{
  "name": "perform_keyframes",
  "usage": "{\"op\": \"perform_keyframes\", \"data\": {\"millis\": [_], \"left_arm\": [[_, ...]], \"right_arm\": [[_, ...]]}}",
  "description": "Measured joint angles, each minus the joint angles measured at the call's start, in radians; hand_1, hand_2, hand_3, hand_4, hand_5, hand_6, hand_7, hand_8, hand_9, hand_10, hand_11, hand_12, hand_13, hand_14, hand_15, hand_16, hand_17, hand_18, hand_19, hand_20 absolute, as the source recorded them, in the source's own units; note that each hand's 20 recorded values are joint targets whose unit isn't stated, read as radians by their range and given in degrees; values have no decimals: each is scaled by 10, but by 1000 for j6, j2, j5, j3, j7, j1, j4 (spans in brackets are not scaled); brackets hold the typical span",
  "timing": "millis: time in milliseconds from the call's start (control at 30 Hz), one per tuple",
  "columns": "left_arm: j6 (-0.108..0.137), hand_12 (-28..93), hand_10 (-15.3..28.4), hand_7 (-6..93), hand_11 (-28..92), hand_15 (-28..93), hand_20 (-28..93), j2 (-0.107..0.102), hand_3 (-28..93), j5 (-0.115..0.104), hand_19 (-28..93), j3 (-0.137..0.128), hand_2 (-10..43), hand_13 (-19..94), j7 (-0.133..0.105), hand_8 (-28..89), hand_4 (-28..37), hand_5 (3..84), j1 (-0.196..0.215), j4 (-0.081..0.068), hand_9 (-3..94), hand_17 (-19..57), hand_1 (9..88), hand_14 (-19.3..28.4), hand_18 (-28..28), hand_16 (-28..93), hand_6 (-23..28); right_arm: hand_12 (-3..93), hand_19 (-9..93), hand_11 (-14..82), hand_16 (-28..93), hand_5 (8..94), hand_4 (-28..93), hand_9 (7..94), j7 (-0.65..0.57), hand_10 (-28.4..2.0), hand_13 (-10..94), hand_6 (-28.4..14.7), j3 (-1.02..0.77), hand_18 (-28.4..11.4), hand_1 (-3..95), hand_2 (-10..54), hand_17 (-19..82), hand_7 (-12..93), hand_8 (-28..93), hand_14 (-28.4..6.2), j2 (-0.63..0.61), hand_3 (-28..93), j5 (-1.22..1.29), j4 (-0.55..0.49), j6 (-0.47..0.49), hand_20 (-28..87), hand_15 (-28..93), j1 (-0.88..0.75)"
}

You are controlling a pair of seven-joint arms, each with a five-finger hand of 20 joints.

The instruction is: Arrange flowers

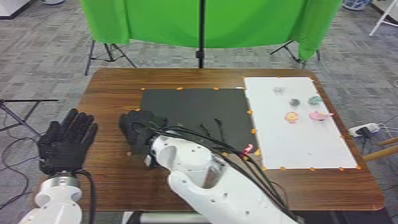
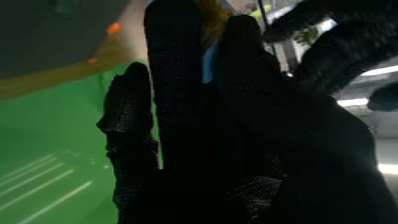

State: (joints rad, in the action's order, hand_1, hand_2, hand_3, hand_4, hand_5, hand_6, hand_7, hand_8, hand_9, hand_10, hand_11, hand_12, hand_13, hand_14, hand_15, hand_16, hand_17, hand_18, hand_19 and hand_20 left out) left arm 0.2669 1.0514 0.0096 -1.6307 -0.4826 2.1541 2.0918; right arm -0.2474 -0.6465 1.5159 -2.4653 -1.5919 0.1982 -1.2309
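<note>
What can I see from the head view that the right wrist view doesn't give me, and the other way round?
The head view gives the white sheet with small pink pieces on it. The right wrist view gives a blurry yellow-brown patch and some green leaves. Both share the right hand and green cloth.

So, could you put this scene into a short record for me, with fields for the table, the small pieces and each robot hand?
Table: brown, with a black mat and a white sheet
On sheet: pink piece, peach piece, two green pieces, grey piece
Between mat and sheet: small pink thing
Left robot hand: open, by the table's left edge
Right robot hand: at the mat's left edge
</note>
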Motion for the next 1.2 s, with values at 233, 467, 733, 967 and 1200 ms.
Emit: {"op": "perform_keyframes", "data": {"millis": [233,467,733,967,1200], "left_arm": [[4,125,169,158,272,434,134,-3,799,-2,386,8,175,333,-3,-98,-283,532,-10,-1,450,-71,287,166,133,-85,107],[4,125,169,159,274,435,142,-3,800,-11,398,11,175,335,-4,-97,-283,531,-17,-2,450,-74,287,165,138,-84,106],[3,125,168,159,274,435,143,-3,800,-13,398,12,175,335,-6,-98,-283,531,-20,-2,451,-73,287,165,138,-85,107],[2,125,168,158,275,436,143,-2,801,-16,397,11,175,334,-8,-98,-283,531,-19,-2,450,-73,287,166,138,-85,107],[0,125,169,158,275,435,143,20,800,-15,397,-8,174,334,0,-98,-283,531,-12,-2,450,-73,287,165,138,-85,106]], "right_arm": [[365,814,131,410,644,-283,748,-1,-125,737,-36,-37,-183,620,-95,385,443,-45,-51,44,717,-61,47,-7,389,331,-18],[181,844,199,391,659,-283,662,-23,-135,704,-17,-39,-211,604,-95,368,270,-123,-66,47,720,-55,50,-16,371,377,-23],[159,825,164,357,643,-283,629,-35,-140,680,-18,-36,-213,591,-95,358,249,-171,-74,47,722,-80,50,-40,325,331,-30],[153,817,136,339,625,-283,609,-51,-139,674,-23,-33,-219,557,-95,350,210,-154,-83,44,757,-76,45,-44,297,317,-30],[154,841,125,297,609,-283,588,-133,-153,653,-34,-47,-226,511,-95,345,181,-141,-101,8,797,57,-40,-50,283,366,-32]]}}
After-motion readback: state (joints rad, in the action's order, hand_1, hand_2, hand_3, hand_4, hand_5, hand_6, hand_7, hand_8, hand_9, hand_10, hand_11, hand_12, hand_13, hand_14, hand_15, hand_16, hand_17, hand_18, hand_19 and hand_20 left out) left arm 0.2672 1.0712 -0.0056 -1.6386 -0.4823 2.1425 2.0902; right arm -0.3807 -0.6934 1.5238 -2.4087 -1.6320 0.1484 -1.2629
